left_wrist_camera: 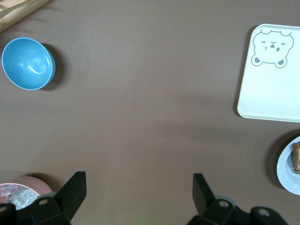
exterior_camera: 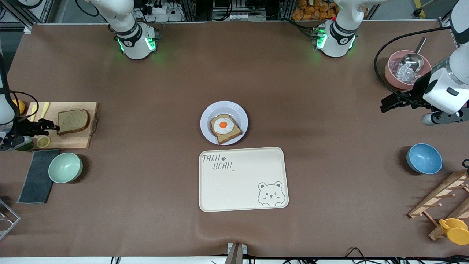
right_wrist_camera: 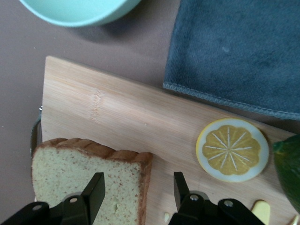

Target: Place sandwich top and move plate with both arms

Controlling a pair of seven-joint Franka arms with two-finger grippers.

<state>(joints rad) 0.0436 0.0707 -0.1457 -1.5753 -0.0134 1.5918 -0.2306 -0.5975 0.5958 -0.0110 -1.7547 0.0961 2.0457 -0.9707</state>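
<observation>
**A:** Two grippers are yours to check. Your right gripper (right_wrist_camera: 136, 192) is low over the wooden cutting board (exterior_camera: 78, 141) at the right arm's end of the table, its jaws parted astride the crust edge of the sandwich top (exterior_camera: 73, 121), not clamped on it. One finger (right_wrist_camera: 96, 190) sits over the crumb, the other over bare board.

**B:** And where does the slice lie?

**A:** Flat on that board, well apart from the plate (exterior_camera: 240, 112). A lemon slice (right_wrist_camera: 232, 149) lies on the board near it, a grey cloth (right_wrist_camera: 243, 51) and a mint bowl (exterior_camera: 65, 167) just beside the board.

**B:** The plate?

**A:** Mid-table, carrying the egg-topped bread (exterior_camera: 224, 128), with the bear-print tray (exterior_camera: 242, 190) just nearer the front camera.

**B:** Your left gripper?

**A:** Your left gripper (left_wrist_camera: 139, 194) waits released, jaws wide, in the air over bare table next to the pink bowl (exterior_camera: 394, 79) with the scoop, the blue bowl (left_wrist_camera: 28, 63) nearby.
</observation>
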